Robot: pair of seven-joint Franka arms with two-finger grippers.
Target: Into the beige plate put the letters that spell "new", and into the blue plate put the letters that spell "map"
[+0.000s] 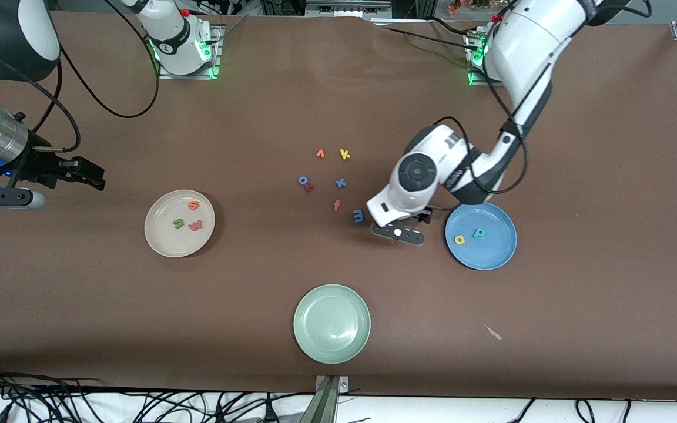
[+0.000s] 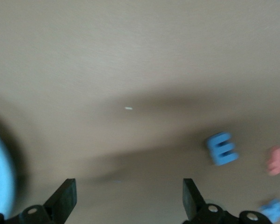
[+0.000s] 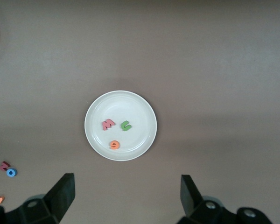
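— Five of the six letters are already in their plates, I think. In the beige plate (image 1: 156, 235) lie the green n (image 1: 178, 223), the orange e (image 1: 193, 205) and the pinkish-red w (image 1: 196, 225). So "new" looks finished.

— And "map"?

— In the blue plate (image 1: 491, 249) I see the yellow a (image 1: 459, 239) and the teal-green p (image 1: 479, 232). The blue m (image 1: 358, 215) is on the bare table, between the blue plate and the loose letters, just beside the orange-red f (image 1: 337, 205).

— Which arm is busy with it?

— The left gripper (image 1: 398, 232) is low over the table between the m and the blue plate. In the left wrist view its fingers (image 2: 65, 198) stand wide apart with nothing between them. The m shows there off to one side, not between the fingers.

— And the other arm?

— The right gripper (image 1: 89, 174) waits at the right arm's end of the table, jaws wide and empty.

— What does the next move need?

— In my judgement, the left gripper must shift sideways until the m is centred between the fingers, then go down and close on it alone. The f and the blue x (image 1: 341, 183) are near, so it should not sweep them. After that it is a short carry to the blue plate.
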